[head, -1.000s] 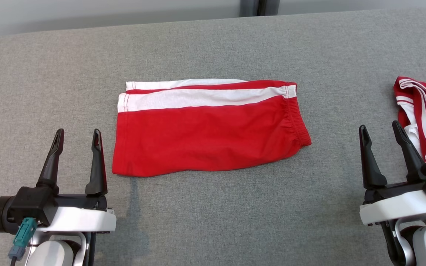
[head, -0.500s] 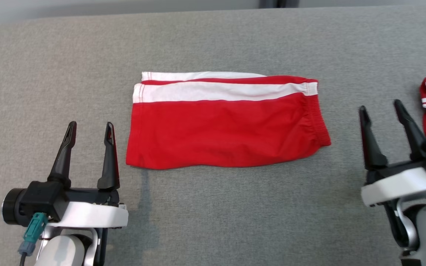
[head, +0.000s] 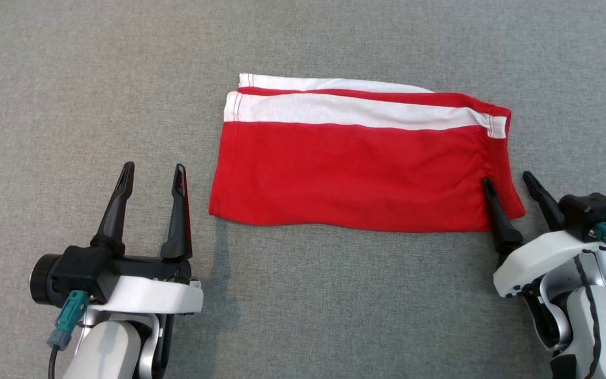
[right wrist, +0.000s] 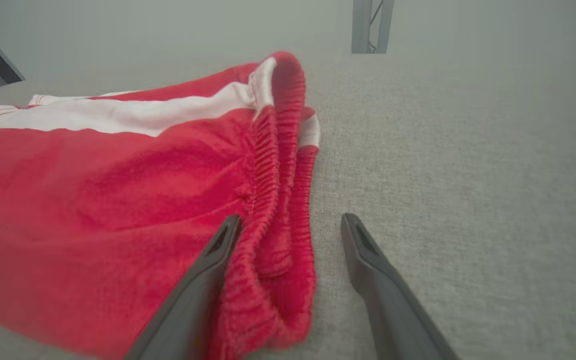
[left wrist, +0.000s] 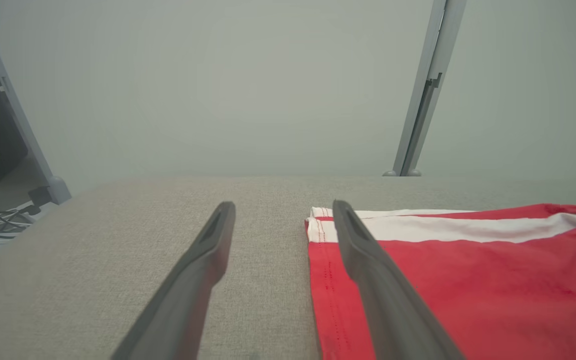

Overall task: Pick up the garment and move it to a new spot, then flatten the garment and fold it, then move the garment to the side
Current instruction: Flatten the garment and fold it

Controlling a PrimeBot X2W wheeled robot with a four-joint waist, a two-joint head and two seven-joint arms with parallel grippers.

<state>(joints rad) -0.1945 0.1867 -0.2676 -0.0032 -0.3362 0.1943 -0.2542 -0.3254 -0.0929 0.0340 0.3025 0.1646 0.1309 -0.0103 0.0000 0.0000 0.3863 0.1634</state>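
A pair of red fabric shorts with white side stripes [head: 358, 173] lies flat in the upper middle of the head view, on a grey woven surface [head: 303, 295]. It is folded in half into a wide rectangle, with its long sides running left to right. Two white stripes [head: 355, 111] follow the top edge, one layer showing just above the other. The stitched leg hems are at the left end. The gathered elastic waistband [head: 502, 168] is at the right end, puckered and slightly raised. The bottom edge ripples a little.
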